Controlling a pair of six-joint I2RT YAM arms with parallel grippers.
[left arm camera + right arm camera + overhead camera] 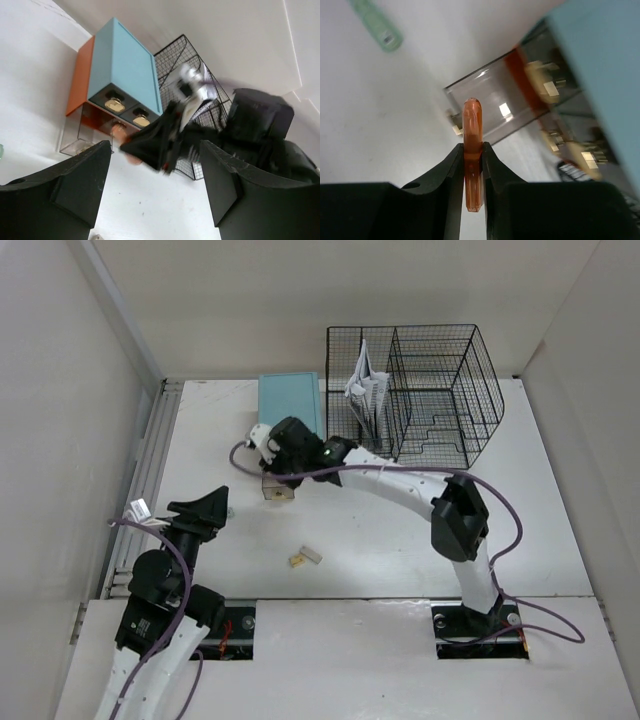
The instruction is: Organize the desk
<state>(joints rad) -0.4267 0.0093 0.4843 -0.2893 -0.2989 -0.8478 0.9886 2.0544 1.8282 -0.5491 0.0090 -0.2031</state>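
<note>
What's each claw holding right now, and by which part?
Right claw is shut on a slim orange pen, pinched around its middle, rounded end poking out past the fingertips. Left claw is open and holds nothing.

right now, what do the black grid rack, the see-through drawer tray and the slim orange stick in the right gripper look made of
Black grid rack: thin metal wire, probably coated, matte; open mesh.
See-through drawer tray: clear glossy plastic; bright highlights, see-through walls.
Slim orange stick: likely translucent plastic, smooth and shiny.
</note>
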